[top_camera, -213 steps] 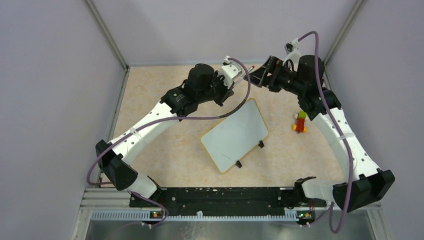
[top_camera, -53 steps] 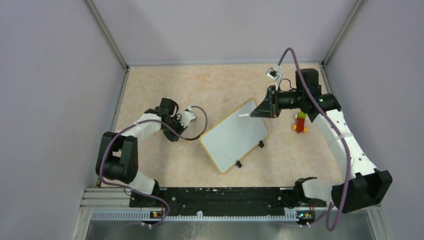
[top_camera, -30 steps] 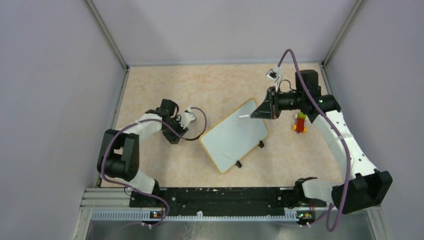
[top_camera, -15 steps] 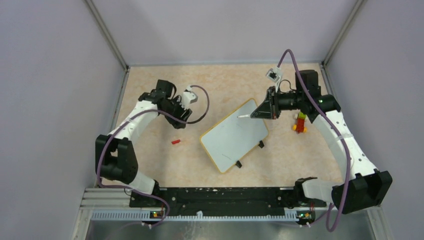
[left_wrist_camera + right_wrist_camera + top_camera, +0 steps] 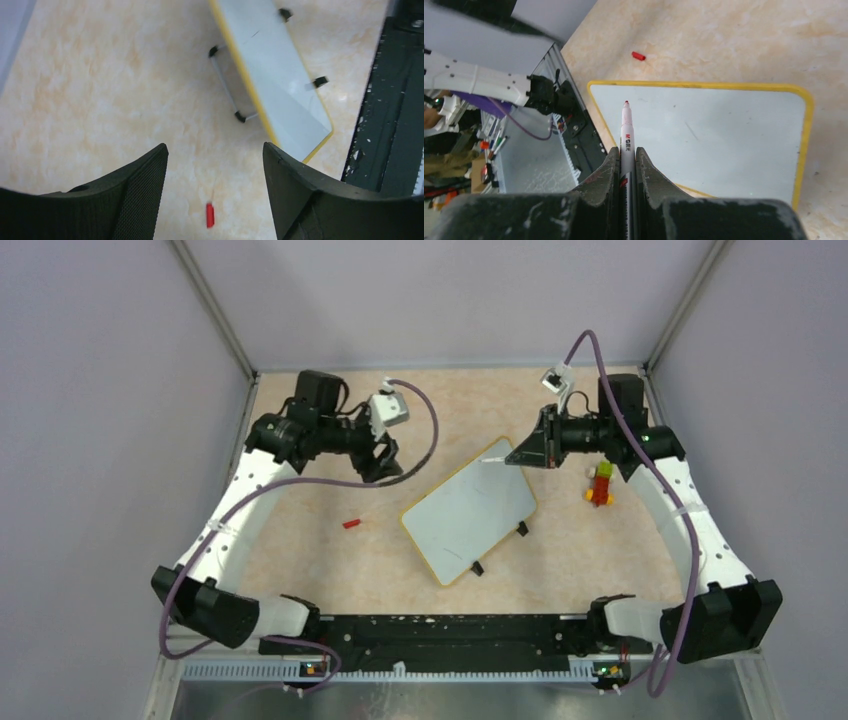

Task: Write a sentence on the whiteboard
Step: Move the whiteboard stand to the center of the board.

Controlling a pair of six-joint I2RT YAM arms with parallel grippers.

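A small shiny whiteboard [image 5: 470, 512] with a thin yellow wooden rim and round corners sits at a slant in the middle of the pale tan table [image 5: 300, 560]. Its face looks white, with a few faint thin marks. The right gripper [image 5: 626, 150] is pinched tight on a white marker pen [image 5: 626, 131] with a red tip. The tip is over the far corner of the whiteboard; I cannot tell if it touches. The left gripper [image 5: 214, 147] is off to the left, its jaws wide apart with nothing in them. A small red cap [image 5: 350, 523] lies on the table left of the whiteboard, not touching it. A little toy of bright blocks [image 5: 600, 483] sits near the whiteboard's right side
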